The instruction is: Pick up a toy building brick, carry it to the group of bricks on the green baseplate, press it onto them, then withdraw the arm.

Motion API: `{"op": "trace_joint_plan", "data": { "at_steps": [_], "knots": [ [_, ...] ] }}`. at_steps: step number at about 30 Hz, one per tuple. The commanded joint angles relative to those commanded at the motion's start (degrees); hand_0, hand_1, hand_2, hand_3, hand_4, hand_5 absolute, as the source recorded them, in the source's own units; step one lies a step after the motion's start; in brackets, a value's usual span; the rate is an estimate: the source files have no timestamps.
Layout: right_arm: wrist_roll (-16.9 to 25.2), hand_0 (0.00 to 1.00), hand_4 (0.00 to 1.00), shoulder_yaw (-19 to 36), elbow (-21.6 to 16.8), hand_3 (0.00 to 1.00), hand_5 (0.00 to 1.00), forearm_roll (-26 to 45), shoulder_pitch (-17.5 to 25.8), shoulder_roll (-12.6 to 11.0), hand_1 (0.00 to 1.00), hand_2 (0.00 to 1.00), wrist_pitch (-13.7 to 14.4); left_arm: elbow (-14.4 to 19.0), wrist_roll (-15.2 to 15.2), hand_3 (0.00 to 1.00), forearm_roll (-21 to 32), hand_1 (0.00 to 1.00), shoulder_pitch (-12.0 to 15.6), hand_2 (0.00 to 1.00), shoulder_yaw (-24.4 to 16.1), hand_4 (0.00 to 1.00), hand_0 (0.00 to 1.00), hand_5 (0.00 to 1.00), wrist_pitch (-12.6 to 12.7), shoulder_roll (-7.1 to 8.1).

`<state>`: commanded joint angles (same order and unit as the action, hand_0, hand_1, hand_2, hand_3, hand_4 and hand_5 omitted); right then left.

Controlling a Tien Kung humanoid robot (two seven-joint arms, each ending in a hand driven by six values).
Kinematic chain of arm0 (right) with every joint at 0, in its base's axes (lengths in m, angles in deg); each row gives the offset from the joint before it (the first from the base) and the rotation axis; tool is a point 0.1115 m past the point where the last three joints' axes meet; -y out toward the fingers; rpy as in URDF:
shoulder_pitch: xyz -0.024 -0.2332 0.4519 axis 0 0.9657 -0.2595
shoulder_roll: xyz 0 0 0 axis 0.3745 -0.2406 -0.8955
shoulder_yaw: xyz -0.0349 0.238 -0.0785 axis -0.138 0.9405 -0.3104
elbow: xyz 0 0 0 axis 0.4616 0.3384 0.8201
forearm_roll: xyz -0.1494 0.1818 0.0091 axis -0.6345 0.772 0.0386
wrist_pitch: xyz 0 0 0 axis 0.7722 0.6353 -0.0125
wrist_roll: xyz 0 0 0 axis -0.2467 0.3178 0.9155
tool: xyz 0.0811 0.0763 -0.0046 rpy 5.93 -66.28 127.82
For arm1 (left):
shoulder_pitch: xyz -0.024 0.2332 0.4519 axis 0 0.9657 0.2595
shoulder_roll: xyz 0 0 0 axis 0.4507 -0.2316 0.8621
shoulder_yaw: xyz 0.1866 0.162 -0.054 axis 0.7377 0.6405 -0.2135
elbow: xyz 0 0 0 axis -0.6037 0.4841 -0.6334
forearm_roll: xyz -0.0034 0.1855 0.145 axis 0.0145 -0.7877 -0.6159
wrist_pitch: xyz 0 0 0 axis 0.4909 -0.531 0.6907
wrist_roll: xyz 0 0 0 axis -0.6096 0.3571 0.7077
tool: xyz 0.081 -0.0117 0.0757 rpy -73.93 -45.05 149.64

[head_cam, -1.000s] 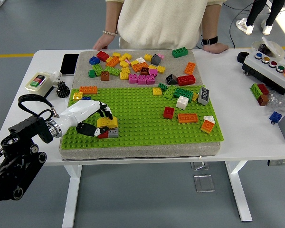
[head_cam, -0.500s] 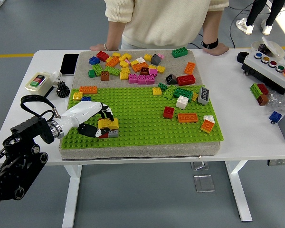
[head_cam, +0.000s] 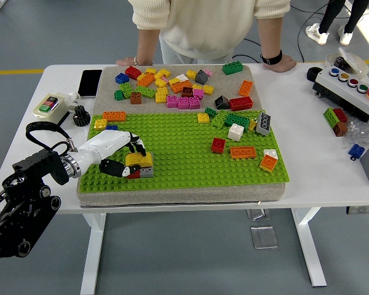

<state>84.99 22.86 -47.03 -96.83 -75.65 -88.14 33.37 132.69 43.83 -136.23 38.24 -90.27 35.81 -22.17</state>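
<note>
One hand works: my left hand (head_cam: 114, 153) has its fingers (head_cam: 134, 145) curled over the yellow brick (head_cam: 139, 160) atop the brick group (head_cam: 140, 169) at the green baseplate (head_cam: 184, 153)'s near-left, barely shifted since earlier. No writing reads. The person (head_cam: 212, 27) leaned left.

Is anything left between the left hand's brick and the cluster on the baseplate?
Nothing visible. The left hand already rests at the brick cluster near the green baseplate's front-left corner, its yellow brick sitting on top.
</note>
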Motion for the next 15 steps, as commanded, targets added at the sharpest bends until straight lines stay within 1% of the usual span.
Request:
{"op": "trace_joint_plan", "data": {
  "at_steps": [15],
  "knots": [
    [-0.06,0.729,0.946,-0.18,0.00,0.622,0.493,0.00,-0.01,0.09,0.635,0.684,0.08,-0.27,-0.44,0.533,0.13,0.577,-0.38,0.549,1.08,0.695,0.616,0.002,0.12,0.76]
  ]
}}
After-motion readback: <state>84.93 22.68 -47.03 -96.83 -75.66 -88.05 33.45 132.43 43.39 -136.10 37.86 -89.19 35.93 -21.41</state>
